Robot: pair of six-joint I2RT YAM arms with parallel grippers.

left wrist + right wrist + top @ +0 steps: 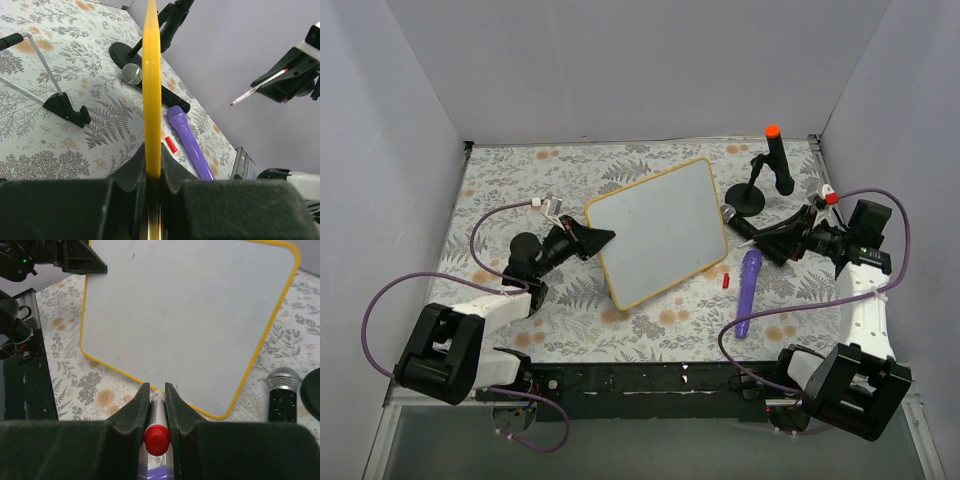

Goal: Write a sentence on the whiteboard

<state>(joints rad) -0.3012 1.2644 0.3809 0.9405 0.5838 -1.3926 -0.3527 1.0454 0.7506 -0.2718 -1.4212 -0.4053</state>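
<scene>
Whiteboard blank, held tilted at mid-worktop, my left hand clamped on its left edge. Right hand closed on the red marker, just right of the board, tip aimed at its face.

I work in a robot lab's test cell, not a home or a shop. Plain pale walls box in the table on three sides, and a fern-and-flower print covers its top like a backdrop. My left arm and right arm are bolted to a black rail along the near edge, with purple cables looping loose around them. The things here are an odd, staged mix: a whiteboard, a microphone, a black stand, a purple torch and a marker
</scene>
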